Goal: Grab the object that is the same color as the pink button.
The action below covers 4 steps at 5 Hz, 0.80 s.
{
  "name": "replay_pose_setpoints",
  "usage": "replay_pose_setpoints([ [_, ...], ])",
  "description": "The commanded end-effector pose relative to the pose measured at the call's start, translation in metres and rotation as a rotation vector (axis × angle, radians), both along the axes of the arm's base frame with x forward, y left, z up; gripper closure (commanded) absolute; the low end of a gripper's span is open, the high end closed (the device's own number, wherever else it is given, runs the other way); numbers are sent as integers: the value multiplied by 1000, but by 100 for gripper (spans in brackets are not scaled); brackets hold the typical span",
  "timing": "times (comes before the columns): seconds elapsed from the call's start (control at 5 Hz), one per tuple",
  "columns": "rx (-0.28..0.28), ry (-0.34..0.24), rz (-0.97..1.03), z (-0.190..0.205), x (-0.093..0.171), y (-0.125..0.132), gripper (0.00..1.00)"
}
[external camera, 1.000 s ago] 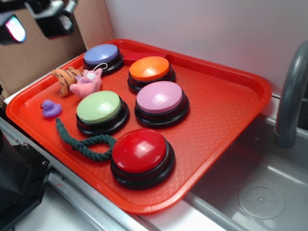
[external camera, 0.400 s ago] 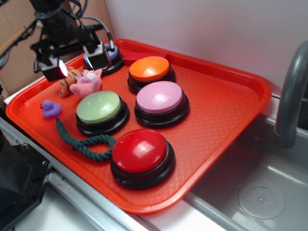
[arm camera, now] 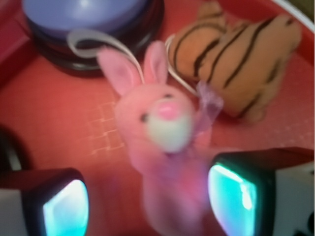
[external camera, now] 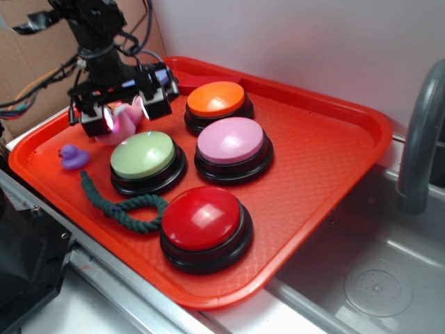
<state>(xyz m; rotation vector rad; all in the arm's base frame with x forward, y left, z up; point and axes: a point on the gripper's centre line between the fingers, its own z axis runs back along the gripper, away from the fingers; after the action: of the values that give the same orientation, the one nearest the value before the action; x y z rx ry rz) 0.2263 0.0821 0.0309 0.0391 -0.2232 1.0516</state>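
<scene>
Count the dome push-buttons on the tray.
5. Red nearest the front edge, green and pink in the middle row, orange behind pink, and blue-purple at the back left, mostly hidden by the arm in the exterior view.

In the upper left of the frame, the black robot gripper (external camera: 127, 110) hangs low over the orange-red plastic tray (external camera: 327, 149), its two fingers spread either side of the small pink plush animal toy (external camera: 124, 122), which lies on the tray floor. Right of it sits the round orange-topped push-button (external camera: 216, 99), and below that the pale pink-lilac dome button (external camera: 231, 141) on its black base. The green-topped button (external camera: 144, 154) lies just below the toy. A red-topped button (external camera: 203, 218) sits lower centre. A tiny purple rubber duck (external camera: 71, 156) and a dark green rope loop (external camera: 125, 206) occupy the tray's left edge.
</scene>
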Motion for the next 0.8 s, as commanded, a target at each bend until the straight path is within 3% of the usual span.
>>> replay_pose_setpoints([
  [0.0, -4, -26, 53, -7, 1, 21, 0],
  [0.2, -19, -32, 38, -5, 1, 22, 100],
  [0.6, -7, -5, -56, 3, 3, 23, 100],
])
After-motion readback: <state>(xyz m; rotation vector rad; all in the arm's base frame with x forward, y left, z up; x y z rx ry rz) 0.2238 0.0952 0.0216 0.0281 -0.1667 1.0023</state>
